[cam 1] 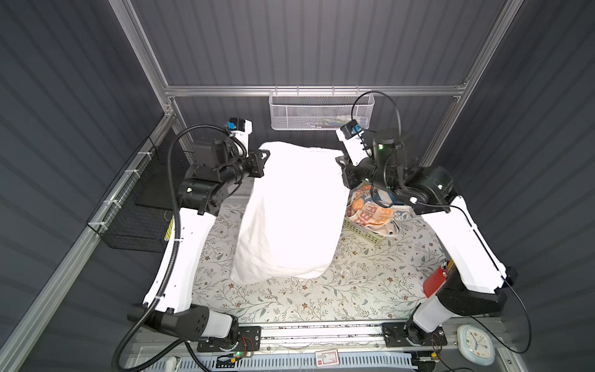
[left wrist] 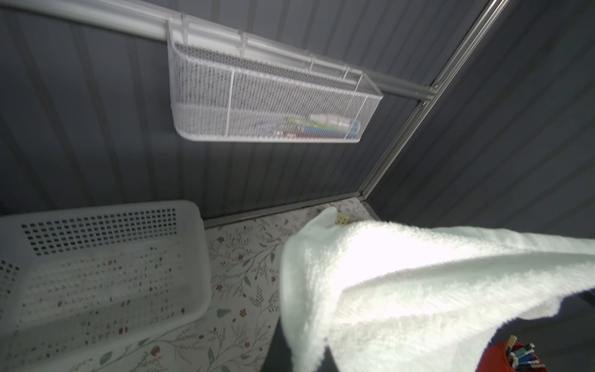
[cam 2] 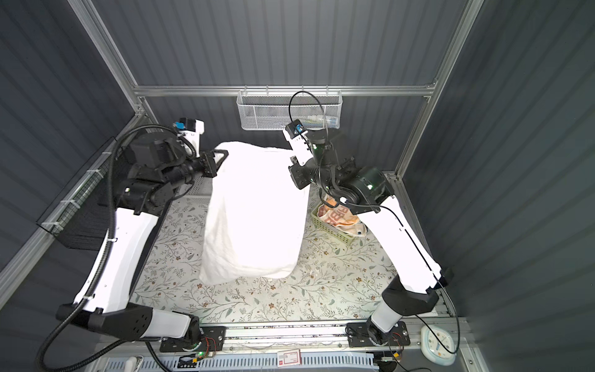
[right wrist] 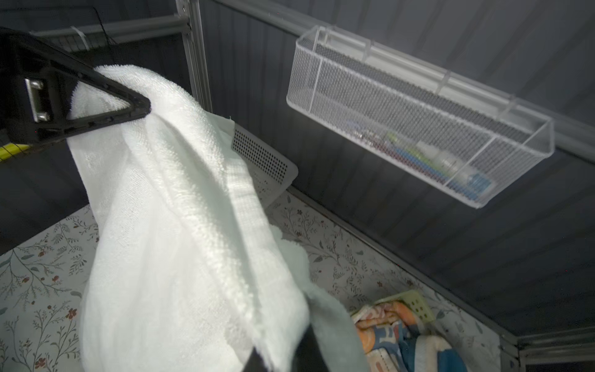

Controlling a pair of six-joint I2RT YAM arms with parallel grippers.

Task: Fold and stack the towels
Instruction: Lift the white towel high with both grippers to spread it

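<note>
white towel (cam 1: 289, 209) hangs spread between both pincers, raised over the middle of the desk (cam 1: 289, 306). left pincer (cam 1: 266, 154), jaws clamped together, grips its far-left corner. right pincer (cam 1: 338, 161), jaws likewise clamped, grips its far-right corner. coloured towels (cam 1: 370, 209) lie bunched in the green basket (cam 1: 363, 233) at right.

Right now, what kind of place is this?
Probably a robot practice booth, not a home: grey panel walls on a metal frame, and two robot arms holding up a white towel over a flowery table covering.
</note>
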